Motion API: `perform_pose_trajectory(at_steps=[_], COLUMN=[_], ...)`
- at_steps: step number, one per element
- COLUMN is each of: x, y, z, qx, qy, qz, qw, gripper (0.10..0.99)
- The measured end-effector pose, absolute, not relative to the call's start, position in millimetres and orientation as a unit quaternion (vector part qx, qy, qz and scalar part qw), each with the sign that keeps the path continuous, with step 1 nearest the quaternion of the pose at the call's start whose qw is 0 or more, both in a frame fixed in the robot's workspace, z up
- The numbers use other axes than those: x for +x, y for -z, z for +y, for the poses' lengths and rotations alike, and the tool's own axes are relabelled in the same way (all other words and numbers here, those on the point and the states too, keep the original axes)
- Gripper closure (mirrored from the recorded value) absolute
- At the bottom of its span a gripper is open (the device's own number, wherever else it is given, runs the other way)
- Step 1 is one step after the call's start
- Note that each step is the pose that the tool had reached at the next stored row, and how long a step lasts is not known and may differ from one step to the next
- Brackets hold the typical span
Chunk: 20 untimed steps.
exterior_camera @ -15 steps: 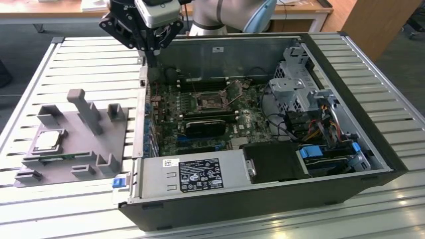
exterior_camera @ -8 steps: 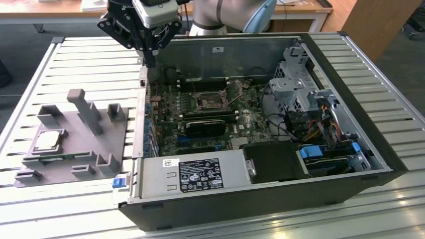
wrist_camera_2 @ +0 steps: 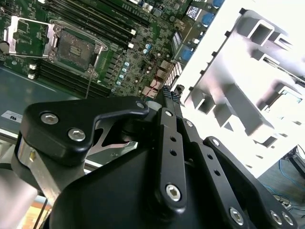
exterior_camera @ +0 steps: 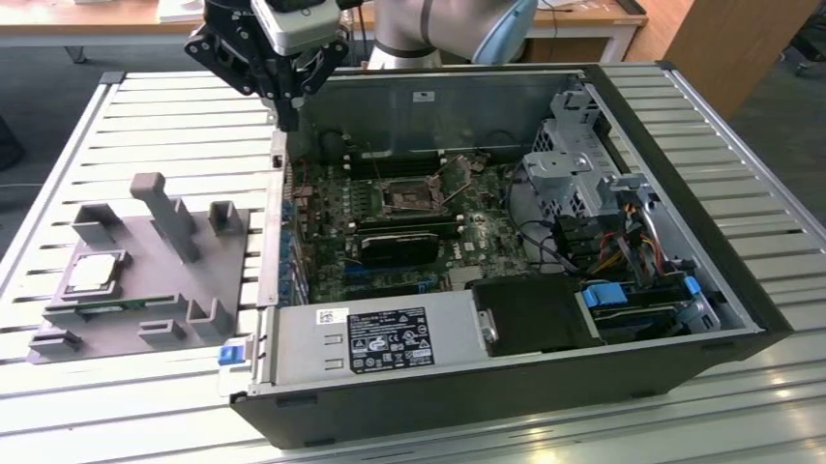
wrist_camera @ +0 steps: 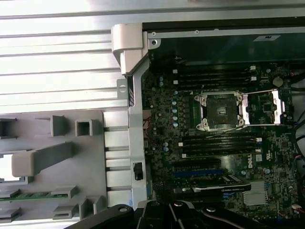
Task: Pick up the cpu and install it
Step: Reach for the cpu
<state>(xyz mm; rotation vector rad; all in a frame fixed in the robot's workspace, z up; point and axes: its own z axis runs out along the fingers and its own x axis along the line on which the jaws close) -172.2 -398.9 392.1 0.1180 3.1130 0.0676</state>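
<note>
Gripper (exterior_camera: 285, 118) looks clenched on nothing, I think; the silvery, tan-edged cpu (exterior_camera: 97, 273) lies on the grey fixture (exterior_camera: 155, 282).

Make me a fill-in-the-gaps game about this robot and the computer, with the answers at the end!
1. The cpu rests on a fixture coloured ____.
2. That fixture stands ____ the computer case, not inside it.
3. The socket on the green board has its metal lid flipped ____.
4. The claw hangs near the case's corner, holding ____.

Missing words: grey; outside; open; nothing.
</note>
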Motion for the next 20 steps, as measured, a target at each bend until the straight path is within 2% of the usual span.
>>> perform_pose_trajectory(at_steps=[20], x=[-183], y=[-392], z=[-399], qx=[0.038], qy=[-0.022], qz=[0.999], qw=[0.013], gripper=[0.98])
